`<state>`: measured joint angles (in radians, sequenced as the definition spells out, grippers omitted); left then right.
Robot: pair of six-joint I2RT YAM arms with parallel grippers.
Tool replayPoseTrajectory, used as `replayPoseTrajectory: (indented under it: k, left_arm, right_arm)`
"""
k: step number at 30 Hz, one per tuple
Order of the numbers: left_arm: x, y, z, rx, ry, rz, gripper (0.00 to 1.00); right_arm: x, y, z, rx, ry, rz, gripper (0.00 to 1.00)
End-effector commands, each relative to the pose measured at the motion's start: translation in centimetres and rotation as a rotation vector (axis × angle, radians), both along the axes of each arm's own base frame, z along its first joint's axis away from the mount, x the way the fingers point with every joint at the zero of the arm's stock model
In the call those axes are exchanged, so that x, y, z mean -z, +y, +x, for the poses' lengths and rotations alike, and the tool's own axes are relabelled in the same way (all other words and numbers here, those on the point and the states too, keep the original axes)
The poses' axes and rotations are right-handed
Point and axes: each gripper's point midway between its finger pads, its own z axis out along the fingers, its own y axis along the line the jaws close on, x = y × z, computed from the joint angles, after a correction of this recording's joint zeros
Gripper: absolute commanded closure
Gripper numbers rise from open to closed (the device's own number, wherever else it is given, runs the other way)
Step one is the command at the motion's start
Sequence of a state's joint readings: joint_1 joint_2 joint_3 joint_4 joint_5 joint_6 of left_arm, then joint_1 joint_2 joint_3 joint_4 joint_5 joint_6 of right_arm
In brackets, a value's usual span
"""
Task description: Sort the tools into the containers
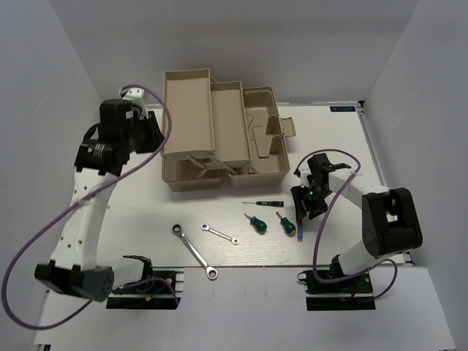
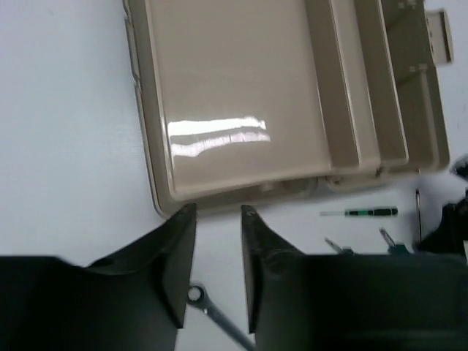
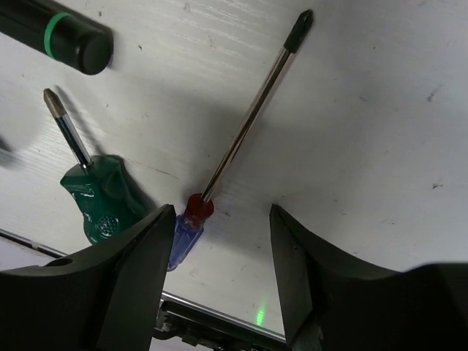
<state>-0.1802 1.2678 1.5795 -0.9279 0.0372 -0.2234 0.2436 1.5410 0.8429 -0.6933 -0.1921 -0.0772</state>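
The beige toolbox (image 1: 267,150) stands open at the back, its two trays (image 1: 189,110) (image 1: 228,121) swung out to the left. In front lie the long wrench (image 1: 194,251), short wrench (image 1: 219,234), two green-handled screwdrivers (image 1: 256,223) (image 1: 285,223) and the dark pen-like tool (image 1: 265,202). My right gripper (image 3: 221,216) is open, low over the blue-handled screwdriver (image 3: 183,238), whose handle lies just inside the left finger (image 3: 146,256). My left gripper (image 2: 219,208) is open and empty, held high to the left of the trays (image 2: 234,95), with the long wrench (image 2: 212,311) below it.
In the right wrist view a green screwdriver (image 3: 102,197) lies left of the blue one and the pen-like tool's end (image 3: 58,33) is at the top left. The table's front edge (image 3: 219,311) is close behind the right gripper. White walls enclose the table.
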Motion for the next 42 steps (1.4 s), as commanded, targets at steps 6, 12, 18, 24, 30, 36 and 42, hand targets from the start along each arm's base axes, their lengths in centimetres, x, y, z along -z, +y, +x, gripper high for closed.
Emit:
replayPoseTrajectory:
  k: [6,12,18,24,30,36,42]
  left_arm:
    - [5.2,-2.0,-9.2,0.094,0.206,-0.134,0.4]
    - [10.0,-2.3,-12.9,0.076,0.329,-0.192,0.34]
    - [13.4,-2.5,-14.9,0.076,0.416,-0.204,0.33]
    - [15.9,-3.9,-15.2,0.123,0.495,-0.211,0.33]
    - [17.6,-5.5,-15.2,0.169,0.547,-0.198,0.32]
    - [18.2,-8.3,-15.5,0.261,0.566,-0.194,0.31]
    - [19.0,-11.5,-15.5,0.357,0.583,-0.138,0.31]
  right_arm:
    - [1.6,-0.4,0.5,0.068,-0.019,-0.111,0.56]
    - [1.7,-0.9,0.2,0.114,0.0,-0.145,0.82]
    - [0.4,-1.7,0.3,0.117,-0.033,-0.163,0.96]
    - [-4.4,-0.8,2.2,0.039,-0.174,-0.048,1.0]
    - [-8.1,-0.7,3.5,0.025,-0.264,0.017,1.0]
    - [-12.4,1.1,4.6,-0.015,-0.354,0.148,1.0]
    - [-17.3,4.3,7.7,-0.085,-0.475,0.314,1.0]
